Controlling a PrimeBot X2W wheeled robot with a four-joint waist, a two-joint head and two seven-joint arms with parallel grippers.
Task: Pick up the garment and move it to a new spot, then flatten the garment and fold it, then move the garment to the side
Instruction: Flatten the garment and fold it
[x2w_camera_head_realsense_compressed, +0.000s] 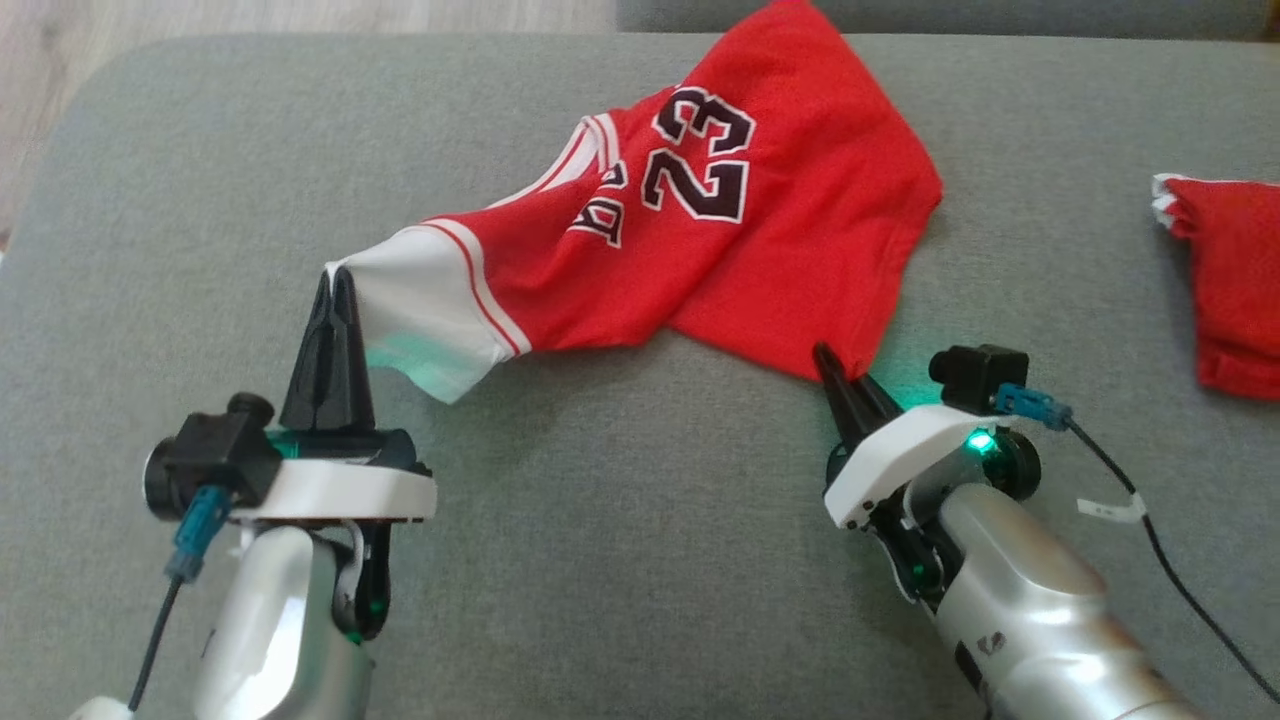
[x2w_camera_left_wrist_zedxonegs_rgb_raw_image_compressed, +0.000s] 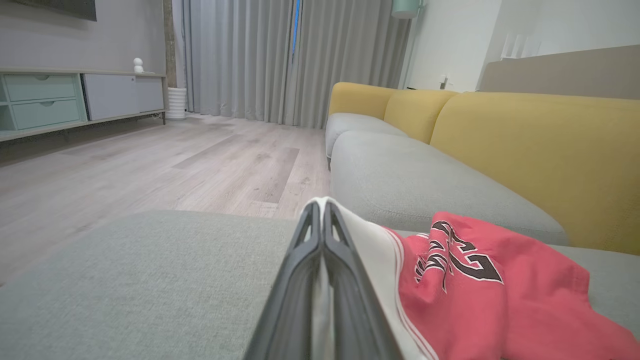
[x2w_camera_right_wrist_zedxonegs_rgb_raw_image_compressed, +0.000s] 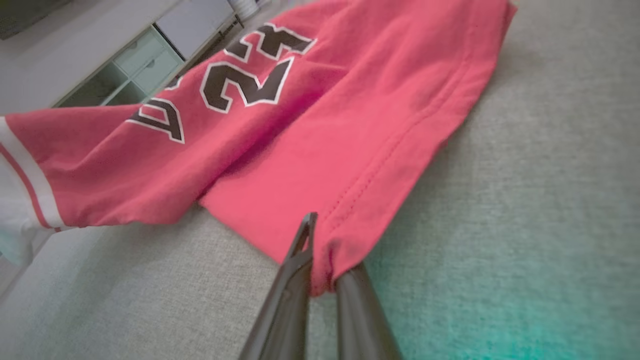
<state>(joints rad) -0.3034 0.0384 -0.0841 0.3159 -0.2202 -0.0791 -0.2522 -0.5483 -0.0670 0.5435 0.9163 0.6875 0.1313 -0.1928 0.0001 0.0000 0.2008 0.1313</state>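
The garment is a red jersey with a black "23" and a white, red-striped end, spread across the grey cushion. My left gripper is shut on the white end, holding it slightly off the cushion; the left wrist view shows white cloth pinched between its fingers with the red garment trailing to the right. My right gripper is shut on the garment's red near corner. In the right wrist view that gripper pinches the stitched hem of the garment.
A second red cloth lies at the cushion's right edge. A black cable runs off my right wrist. Beyond the cushion are a yellow-backed sofa, wooden floor and a low cabinet.
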